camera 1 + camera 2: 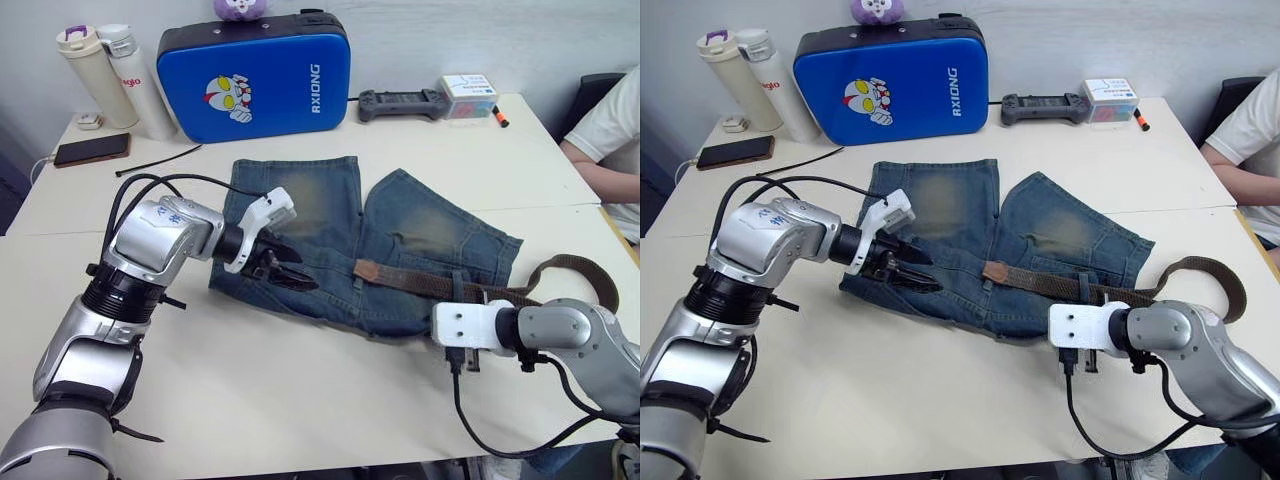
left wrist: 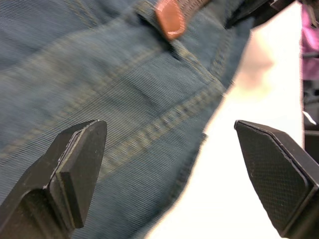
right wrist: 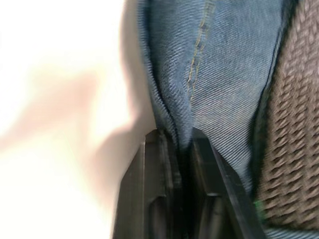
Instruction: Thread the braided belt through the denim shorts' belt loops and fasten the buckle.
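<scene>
A: From the head, what do you see?

B: The denim shorts [image 1: 370, 250] lie flat on the white bench [image 1: 300, 400], waistband toward the robot. The braided belt [image 1: 420, 283] runs along that waistband, long axis left to right, with its leather tip near the middle and its far end looping off past the right arm. The left end effector [image 1: 283, 268] hovers over the shorts' left part; the tip lies to its right, just beside it, so this arm is the nearer one to take it.

A: And the left wrist camera?

B: Its fingers [image 2: 75, 169] are spread wide, holding nothing, with denim under them and the tan belt tip [image 2: 171, 17] ahead.

A: The right wrist?

B: The right end effector [image 3: 182, 144] is clenched on the folded waistband edge, the woven strap lying just beside the pinch. I judge it shifts the cloth while the left holds nothing. I cannot make out the buckle.

A: The room?

B: A blue case [image 1: 255, 75], two flasks [image 1: 110, 75], a phone [image 1: 92, 150], a controller [image 1: 405, 103], and a seated person [image 1: 610, 140] at the bench's right.
</scene>
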{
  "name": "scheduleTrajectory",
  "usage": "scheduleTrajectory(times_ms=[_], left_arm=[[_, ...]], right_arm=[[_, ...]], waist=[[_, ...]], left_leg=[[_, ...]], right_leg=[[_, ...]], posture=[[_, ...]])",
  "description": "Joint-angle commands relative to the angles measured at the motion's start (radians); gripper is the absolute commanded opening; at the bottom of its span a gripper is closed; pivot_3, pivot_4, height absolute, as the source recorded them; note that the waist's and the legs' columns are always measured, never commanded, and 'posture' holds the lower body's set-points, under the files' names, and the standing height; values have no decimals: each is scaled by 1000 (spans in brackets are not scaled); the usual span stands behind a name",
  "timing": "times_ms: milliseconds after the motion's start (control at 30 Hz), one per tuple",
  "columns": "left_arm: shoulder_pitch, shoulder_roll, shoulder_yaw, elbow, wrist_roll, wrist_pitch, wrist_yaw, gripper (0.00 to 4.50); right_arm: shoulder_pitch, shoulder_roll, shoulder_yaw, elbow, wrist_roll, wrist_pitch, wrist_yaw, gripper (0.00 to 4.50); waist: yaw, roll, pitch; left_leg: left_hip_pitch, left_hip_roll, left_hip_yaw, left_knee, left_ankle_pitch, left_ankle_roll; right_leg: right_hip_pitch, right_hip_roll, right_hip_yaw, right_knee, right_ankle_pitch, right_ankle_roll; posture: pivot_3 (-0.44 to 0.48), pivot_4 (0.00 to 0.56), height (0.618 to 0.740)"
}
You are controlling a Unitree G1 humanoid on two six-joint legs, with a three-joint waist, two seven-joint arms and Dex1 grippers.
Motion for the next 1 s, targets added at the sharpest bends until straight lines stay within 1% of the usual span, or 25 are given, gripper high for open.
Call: scheduleTrajectory(times_ms=[33, 100, 167, 233, 300, 367, 433, 500, 567, 633, 700, 733, 867, 900, 967, 1000], left_arm=[[15, 33, -4, -86, -42, -9, -51, 4500], [25, 39, -17, -102, -44, -18, -61, 4500], [26, 37, -25, -102, -42, -24, -62, 4500], [24, 32, -45, -94, -30, -43, -64, 4500], [19, 28, -59, -83, -21, -56, -65, 4500], [11, 17, -72, -68, -14, -71, -65, 4500], [4, 8, -84, -61, -6, -83, -65, 4500], [0, -1, -90, -54, 1, -87, -62, 4500], [-3, -10, -94, -49, 5, -91, -56, 4500], [-3, -19, -99, -44, 11, -97, -54, 4500], [-4, -24, -101, -39, 16, -101, -56, 4500], [-7, -28, -105, -33, 19, -104, -59, 4500], [-18, -37, -112, -8, 27, -118, -67, 4500], [-23, -42, -115, 4, 31, -127, -70, 4500], [-31, -49, -119, 22, 38, -139, -74, 4500], [-36, -62, -111, 35, 42, -152, -69, 4500]], right_arm=[[22, -59, -63, 163, -44, -271, 26, 75], [-26, -60, -60, 319, -75, -455, 12, 75], [-104, -31, -36, 461, -91, -613, 6, 75], [-230, 6, 18, 640, -161, -809, -10, 75], [-320, 40, 53, 768, -197, -925, -13, 75], [-437, 78, 100, 924, -285, -1034, -44, 75], [-521, 107, 135, 1037, -339, -1101, -63, 75], [-563, 125, 149, 1100, -351, -1136, -76, 75], [-577, 131, 148, 1131, -331, -1154, -74, 75], [-554, 119, 129, 1105, -244, -1135, -31, 75], [-529, 99, 110, 1062, -177, -1108, 4, 906], [-500, 67, 89, 1010, -129, -1075, 26, 1159], [-408, -12, 4, 807, 18, -903, 72, 3059], [-373, -36, -34, 726, 70, -809, 79, 3587], [-318, -60, -97, 606, 140, -655, 77, 4448], [-275, -51, -145, 533, 210, -493, 43, 4448]], waist=[[2, 0, 0], [1, 0, 0], [-2, 0, 0], [-5, 1, 0], [-7, 1, 0], [-19, 1, 0], [-28, 1, 0], [-30, 1, 0], [-30, 1, 0], [-30, 1, 0], [-29, 1, 0], [-28, 1, 0], [-26, 3, 0], [-25, 3, 0], [-25, 3, 0], [-25, 3, 0]], left_leg=[[0, 0, 0, 0, 0, 0], [0, 0, 0, 1, 0, 0], [2, -1, 1, 1, 0, 1], [4, 0, 1, 1, 0, 1], [4, 0, 1, 0, 0, 0], [5, 1, 2, -1, 0, 0], [5, 0, 2, -1, 0, 0], [5, 1, 2, -1, 0, 0], [5, 0, 2, -1, 0, 0], [5, 0, 2, -1, 0, 0], [4, 0, 2, 0, 0, 0], [4, 0, 2, 0, 0, 0], [1, 0, 1, 1, 0, 0], [0, 0, 2, 1, 0, 0], [0, 0, 2, 1, 1, -1], [0, 0, 2, 1, 1, -1]], right_leg=[[0, 0, 0, -1, 0, 0], [1, 0, 0, -1, 0, 0], [3, -1, 0, -1, 0, 0], [4, 0, 0, 0, 0, 0], [4, 1, 0, 0, 0, 0], [3, 1, 1, 1, 0, -1], [3, 1, 0, 1, 0, -1], [2, 2, 0, 1, -1, -1], [2, 2, 1, 2, -1, -1], [1, 2, 1, 2, -1, -1], [1, 2, 2, 2, -1, -1], [1, 2, 2, 2, -1, -1], [-2, 2, 3, 3, -1, -1], [-4, 2, 3, 5, -1, -1], [-5, 2, 4, 7, -1, -2], [-5, 2, 4, 8, -1, -2]], posture=[[0, 150, 740], [0, 150, 740], [0, 150, 740], [0, 150, 740], [0, 150, 740], [0, 150, 740], [0, 150, 740], [0, 150, 740], [0, 150, 740], [0, 150, 740], [0, 150, 740], [0, 150, 740], [0, 150, 740], [0, 150, 740], [0, 150, 740], [0, 150, 740]])
